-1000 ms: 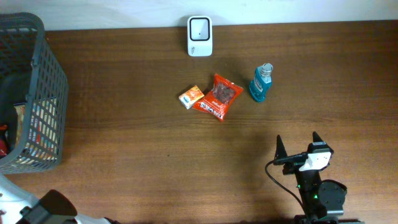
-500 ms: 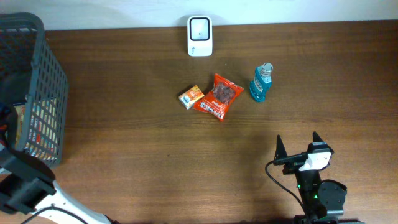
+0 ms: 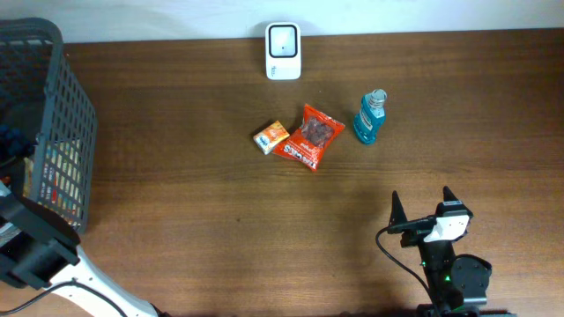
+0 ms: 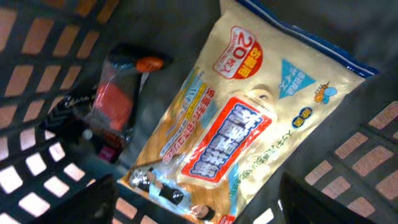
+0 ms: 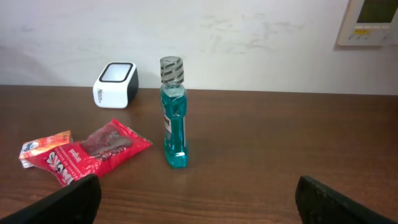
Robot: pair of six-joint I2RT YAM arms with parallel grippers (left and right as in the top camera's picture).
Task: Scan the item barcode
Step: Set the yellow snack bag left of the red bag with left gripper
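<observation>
Yellow bag of sheets, judged to be the item next for scanning, lies printed face up on the floor of the grey basket [image 3: 75,114], directly ahead of the left gripper [image 4: 196,190] and centred between its fingers. Those fingers stand apart, one to either side of the bag's lower end, touching nothing that can be made out. Step in hand: the reach and pick, with the left gripper down inside the basket and no grasp made yet. Next move, as a judgement: lower over the bag, close across its narrower width, lift clear of the basket wall, then carry it to the white scanner [image 3: 283,50], well apart from this gripper at the far edge of the table [image 3: 220,246]. No barcode shows on the visible face, so the bag probably needs turning before the scanner window. Basket contents: the bag and, just beside it to the gripper's left, a small red-wrapped packet [image 4: 115,102]; anything further is hidden. Right gripper [image 5: 199,205] hangs empty with fingers wide apart; ahead of it on the table stand a blue mouthwash bottle [image 5: 173,115], a red pouch [image 5: 93,151] and an orange packet [image 5: 43,146]
</observation>
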